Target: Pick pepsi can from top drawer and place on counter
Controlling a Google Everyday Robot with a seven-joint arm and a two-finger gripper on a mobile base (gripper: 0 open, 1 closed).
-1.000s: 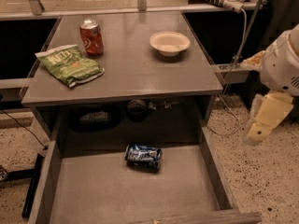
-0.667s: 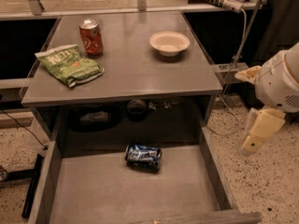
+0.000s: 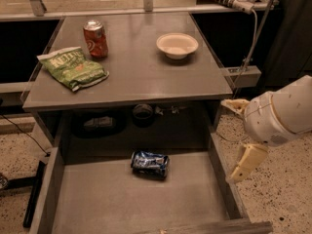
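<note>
Pepsi can (image 3: 150,164) seen lying in open top drawer (image 3: 112,201), ungrasped. Pincer (image 3: 233,140) at right of frame, spread, empty. Grasp, lift, placement on surface (image 3: 141,67) remaining.

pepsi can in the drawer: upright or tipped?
Tipped: pepsi can lies on its side on the top drawer floor. The tool hangs outside the drawer, at image right.
</note>
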